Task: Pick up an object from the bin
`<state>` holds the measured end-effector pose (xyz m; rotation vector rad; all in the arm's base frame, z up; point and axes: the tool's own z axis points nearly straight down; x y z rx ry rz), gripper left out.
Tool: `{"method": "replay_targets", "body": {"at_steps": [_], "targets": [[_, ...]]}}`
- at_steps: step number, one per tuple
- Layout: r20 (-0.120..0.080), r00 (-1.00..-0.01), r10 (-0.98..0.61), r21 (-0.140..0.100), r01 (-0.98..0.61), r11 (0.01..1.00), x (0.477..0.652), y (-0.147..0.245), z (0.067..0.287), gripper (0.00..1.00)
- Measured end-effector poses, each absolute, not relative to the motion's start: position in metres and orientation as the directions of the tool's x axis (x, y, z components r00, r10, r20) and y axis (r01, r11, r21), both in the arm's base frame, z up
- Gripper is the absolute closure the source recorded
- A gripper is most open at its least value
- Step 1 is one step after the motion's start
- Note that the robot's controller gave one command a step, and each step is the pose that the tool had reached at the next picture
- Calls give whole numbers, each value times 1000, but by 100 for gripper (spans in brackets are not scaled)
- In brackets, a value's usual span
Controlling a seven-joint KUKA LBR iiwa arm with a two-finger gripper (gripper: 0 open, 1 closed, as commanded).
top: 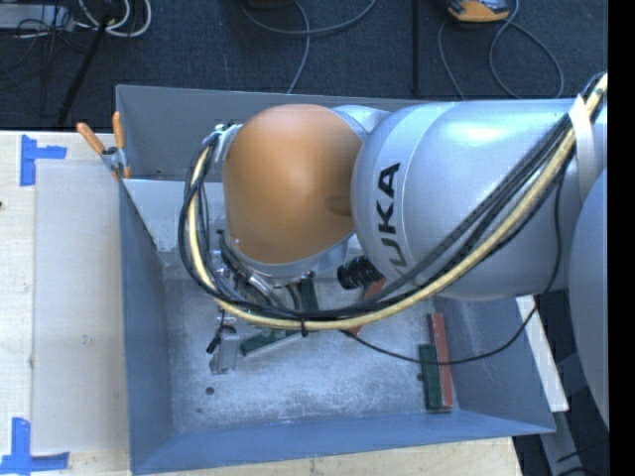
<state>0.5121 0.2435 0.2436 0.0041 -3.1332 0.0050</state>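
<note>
Arm: the silver KUKA arm (466, 206) comes in from the right edge and covers the upper middle and right of the frame.
Bin: the grey metal bin (149, 365) takes up the centre of the frame. Its speckled floor lies bare along the lower part.
Orange cover: a rounded orange cover (288, 181) sits on the wrist, upper centre, over the back half of the bin.
Cables: black and yellow cables (298, 317) loop under the cover from its left side and run up to the right along the arm.
Red and green bar: a long bar (437, 365), red along one side and green along the other, lies at the lower right of the floor against the foot of the right wall. It is well apart from the pincer.
Slim green thing: a thin dark green piece (273, 338) lies on the floor left of centre, slightly tilted, just right of the pincer.
Pincer: the pincer (225, 353) reaches down below the cover's left side to the floor, left of centre.
Pincer state: cannot tell if it is wide or narrow, or if it touches the green piece.
</note>
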Motion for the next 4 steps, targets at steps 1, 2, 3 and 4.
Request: {"method": "replay_targets", "body": {"at_steps": [1,2,3,4], "targets": [[11,-991,-134,-4,-134,991,511,177,103,0],[4,-949,-316,-2,-316,949,513,99,110,0],[-2,-862,-508,2,-508,862,587,175,69,0],[-1,-864,-503,1,-503,864,587,172,70,100]]}}
